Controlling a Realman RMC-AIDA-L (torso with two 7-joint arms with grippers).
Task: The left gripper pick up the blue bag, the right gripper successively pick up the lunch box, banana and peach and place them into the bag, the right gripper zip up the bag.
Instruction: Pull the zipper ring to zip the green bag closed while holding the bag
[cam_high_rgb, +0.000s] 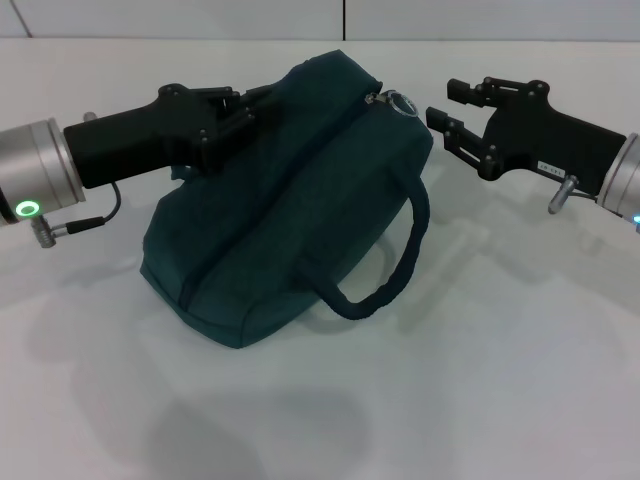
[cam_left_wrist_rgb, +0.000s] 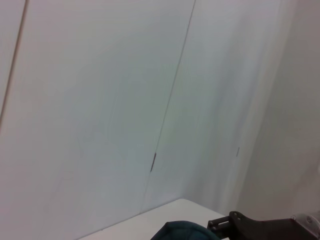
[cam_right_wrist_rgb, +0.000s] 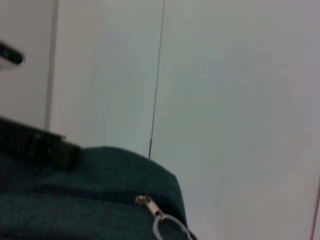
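Dark teal-blue bag (cam_high_rgb: 290, 200) lying on the white table (cam_high_rgb: 480, 380), zipper closed along its top ridge, with the metal pull ring (cam_high_rgb: 400, 103) at the end of the bag nearest the right arm. One looped carry handle (cam_high_rgb: 395, 265) hangs down the bag's near side and rests on the table.

Left end effector (cam_high_rgb: 262, 100): pressed against the bag's upper far side, nearer the end with the pull ring; its fingers are closed on the fabric there, and that side of the bag appears gathered up toward it.

Right end effector (cam_high_rgb: 450, 108): just beside the pull ring, apart from the bag, its two fingers spread with a clear gap between them and holding nothing.

In the right wrist view the zipper slider (cam_right_wrist_rgb: 144, 201) and ring (cam_right_wrist_rgb: 170, 229) show close up on the bag's ridge. In the left wrist view only a small bulge of bag fabric (cam_left_wrist_rgb: 182, 231) appears against the white wall (cam_left_wrist_rgb: 100, 100).
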